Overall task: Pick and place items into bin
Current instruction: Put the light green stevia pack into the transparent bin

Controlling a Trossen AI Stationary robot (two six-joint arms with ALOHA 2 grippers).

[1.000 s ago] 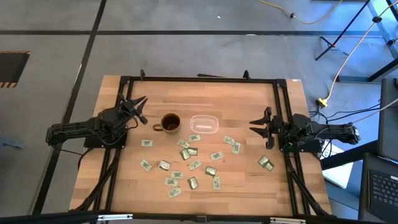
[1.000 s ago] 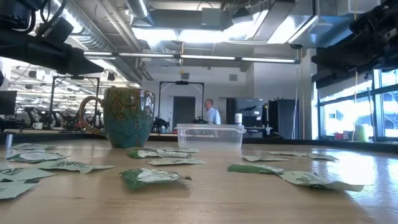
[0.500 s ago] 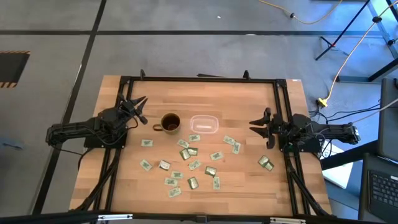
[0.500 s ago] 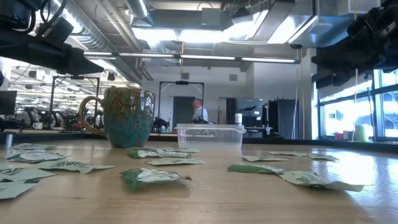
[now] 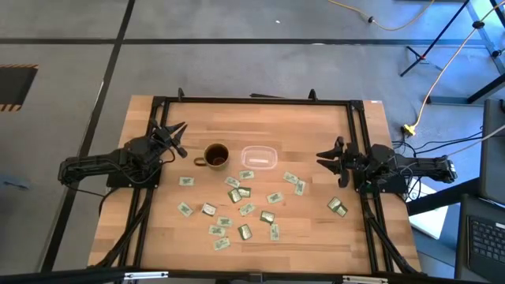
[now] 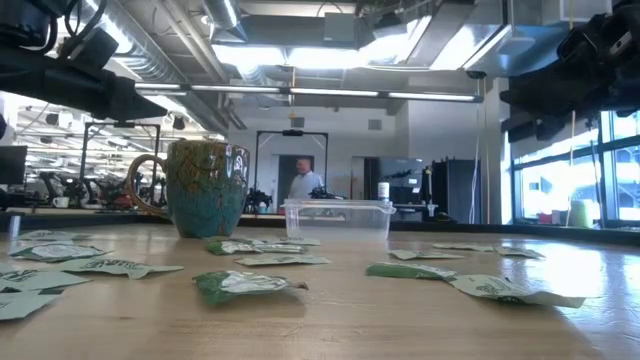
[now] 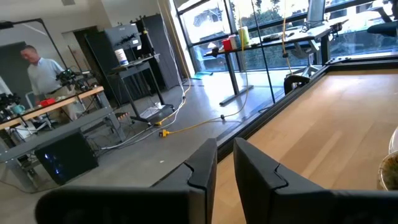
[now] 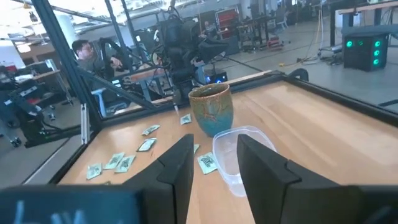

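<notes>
You have both arms parked at the table's edges, so nothing is in hand yet. The left gripper hangs above the left side of the table, near the mug but apart from it; its fingers stand with only a narrow gap between them and hold nothing. The right gripper sits at the right side, aimed toward the centre, its fingers spread with a clear gap and empty too.

The bin rests just beside the mug, on the side toward the right arm, near the middle of the table. It looks nearly empty; the high view shows a pale mark inside, and you cannot tell whether that is a packet or a reflection.

The packets lie scattered flat across the wood in front of the bin and mug, most in a loose cluster, with a pair lying off near the right arm's base. Judging by this layout, the work has barely begun.

The right gripper's own view shows the bin partly behind its right-hand finger, which makes that arm look well placed for the nearer packets. Since they lie flat, expect to need a low, precise pinch to lift an edge.
</notes>
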